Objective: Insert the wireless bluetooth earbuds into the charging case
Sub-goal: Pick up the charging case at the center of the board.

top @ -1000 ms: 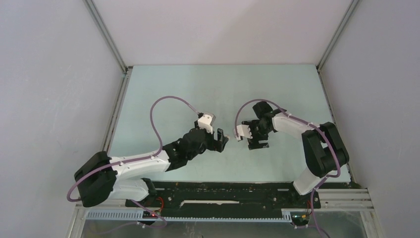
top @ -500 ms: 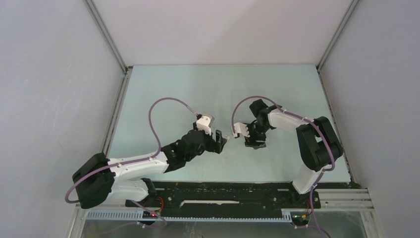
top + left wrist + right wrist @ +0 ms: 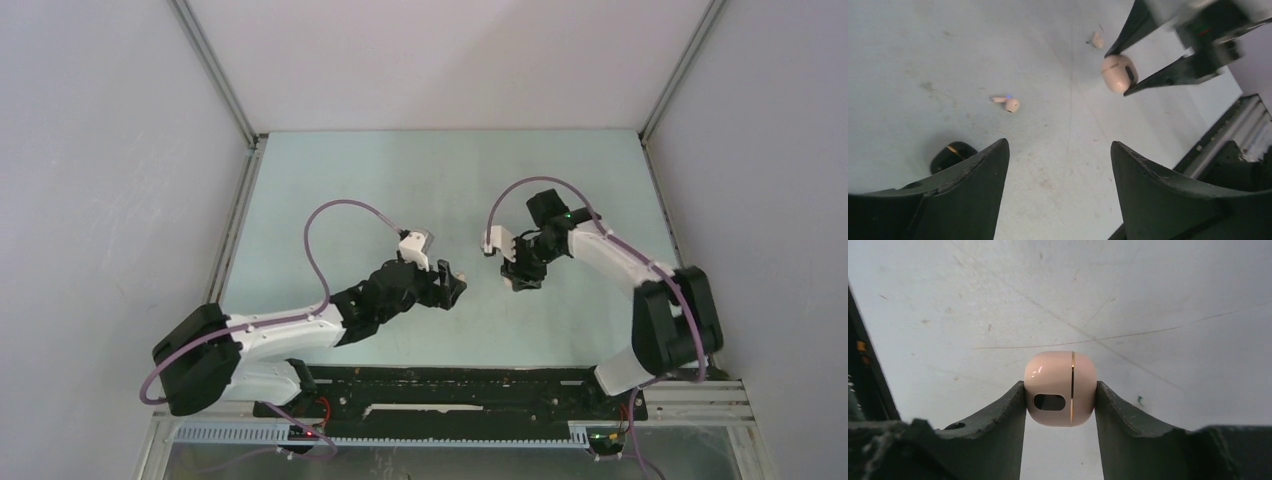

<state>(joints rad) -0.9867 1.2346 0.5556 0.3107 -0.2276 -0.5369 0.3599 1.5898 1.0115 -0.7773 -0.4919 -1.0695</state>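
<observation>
A rounded beige-pink charging case (image 3: 1060, 389) with a gold seam and a dark oval window sits between my right gripper's (image 3: 1060, 392) fingers, both pads pressed against its sides, just above the table. The left wrist view shows the same case (image 3: 1118, 73) pinched between those dark fingers (image 3: 1134, 26). One beige-pink earbud (image 3: 1007, 103) lies on the table ahead of my left gripper (image 3: 1059, 150), which is open and empty. A second earbud (image 3: 1097, 39) lies farther off, near the case. From above, the left gripper (image 3: 452, 283) and right gripper (image 3: 519, 278) face each other mid-table.
A black pebble-shaped case (image 3: 950, 155) with a gold line lies partly hidden behind my left gripper's left finger. The pale green table (image 3: 420, 180) is walled by grey panels at the left, back and right. A black rail (image 3: 450, 385) runs along the near edge.
The right gripper's jaws have narrowed onto the pink case, and that arm has swung a little to the right and back. The left arm has barely moved.
</observation>
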